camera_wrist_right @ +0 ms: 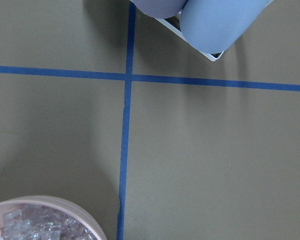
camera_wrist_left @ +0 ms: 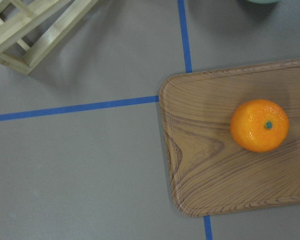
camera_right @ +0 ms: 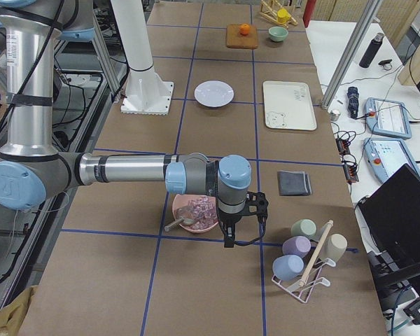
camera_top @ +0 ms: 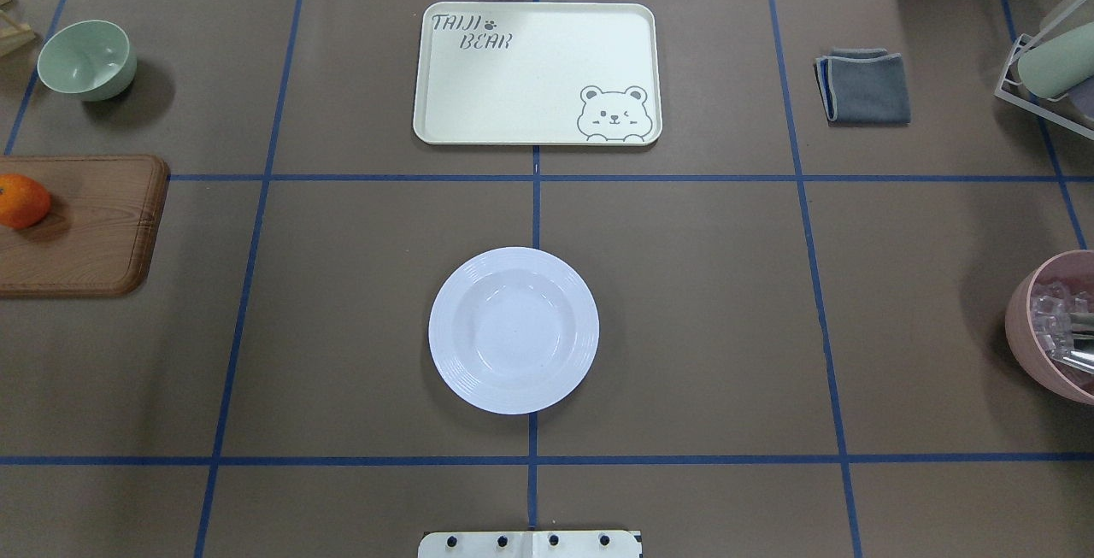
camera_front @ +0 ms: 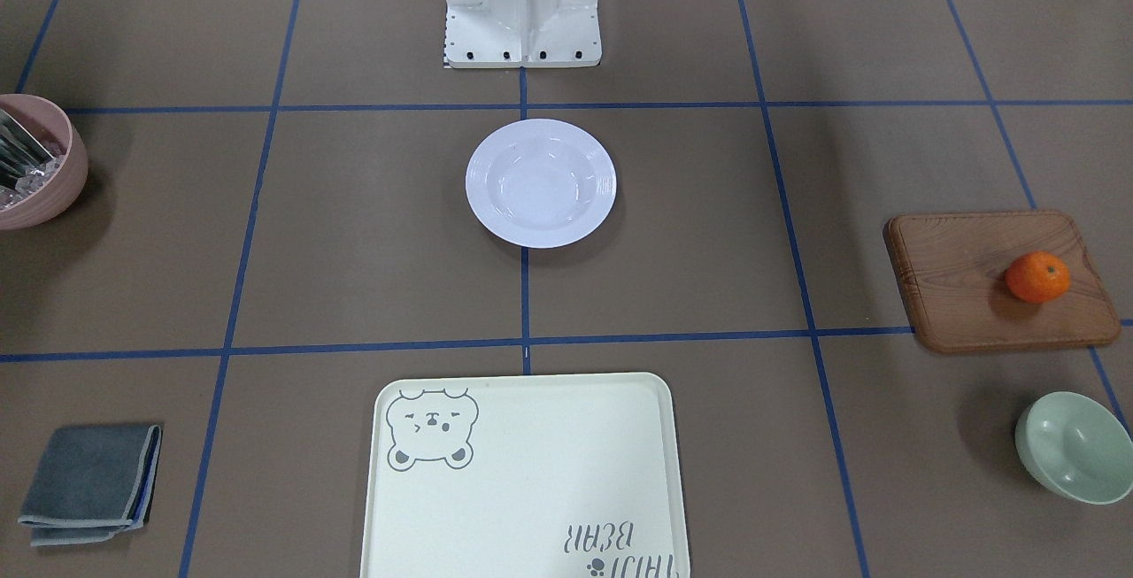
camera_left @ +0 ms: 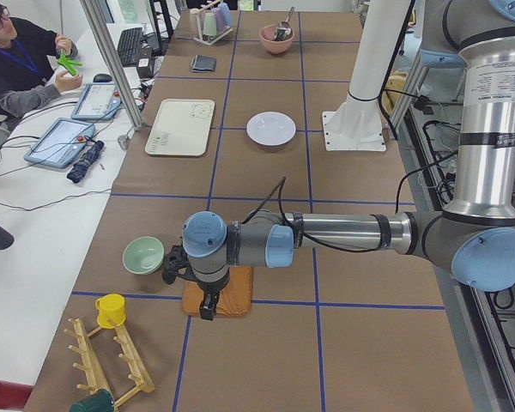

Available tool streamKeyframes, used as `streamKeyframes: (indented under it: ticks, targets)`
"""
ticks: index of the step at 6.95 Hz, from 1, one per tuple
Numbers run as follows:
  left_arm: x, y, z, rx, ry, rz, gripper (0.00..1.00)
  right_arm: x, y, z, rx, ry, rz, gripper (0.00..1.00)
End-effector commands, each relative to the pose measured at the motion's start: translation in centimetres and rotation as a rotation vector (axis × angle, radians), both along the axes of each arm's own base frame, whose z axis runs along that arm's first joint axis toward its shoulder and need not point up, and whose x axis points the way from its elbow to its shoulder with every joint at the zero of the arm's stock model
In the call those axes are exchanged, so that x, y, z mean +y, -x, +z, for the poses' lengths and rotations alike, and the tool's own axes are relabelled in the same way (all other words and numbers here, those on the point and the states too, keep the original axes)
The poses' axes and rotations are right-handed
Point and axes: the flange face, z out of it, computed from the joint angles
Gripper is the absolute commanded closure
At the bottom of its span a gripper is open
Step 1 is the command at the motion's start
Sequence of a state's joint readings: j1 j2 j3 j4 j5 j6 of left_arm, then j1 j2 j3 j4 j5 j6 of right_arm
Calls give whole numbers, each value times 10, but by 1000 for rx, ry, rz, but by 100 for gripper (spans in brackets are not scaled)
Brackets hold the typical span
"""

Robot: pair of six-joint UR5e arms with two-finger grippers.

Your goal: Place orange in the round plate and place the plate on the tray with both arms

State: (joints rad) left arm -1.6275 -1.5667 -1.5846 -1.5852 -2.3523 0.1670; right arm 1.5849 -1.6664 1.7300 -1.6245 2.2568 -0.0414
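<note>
The orange lies on a brown wooden board at the table's left end, and the left wrist view shows it from above. The white round plate stands empty at the table's middle, near the robot base. Beyond it lies the cream bear tray, also empty. My left gripper hangs over the board and shows only in the left side view, so I cannot tell if it is open or shut. My right gripper hangs beside the pink bowl, its state likewise unclear.
A pale-green bowl sits past the board. A pink bowl of clear pieces, a folded grey cloth and a cup rack occupy the right end. A wooden rack stands at the left end. A person sits at a side desk.
</note>
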Motion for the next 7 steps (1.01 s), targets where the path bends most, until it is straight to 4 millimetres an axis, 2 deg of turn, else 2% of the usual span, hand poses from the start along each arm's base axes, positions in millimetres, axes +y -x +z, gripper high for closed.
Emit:
streamKeyframes:
  ticks: [1, 3, 4, 5, 6, 7]
  targets:
    - [3, 1, 0, -1, -6, 1, 2, 1, -3, -1, -1, -3, 5, 0]
    - [1, 2, -15, -5, -40, -2, 2, -6, -2, -15, -4, -34, 4, 0]
    - [-6, 2, -33, -5, -91, -2, 2, -19, -3, -48, 2, -118, 6, 0]
    - [-22, 3, -53, -13, -219, -4, 2, -33, -3, -60, 5, -208, 7, 0]
    - [-52, 6, -58, -25, -320, -19, 2, -30, -1, -63, -32, -248, 15, 0]
    - [-41, 4, -47, -21, -333, -31, 2, -19, 0, -62, -42, -328, 13, 0]
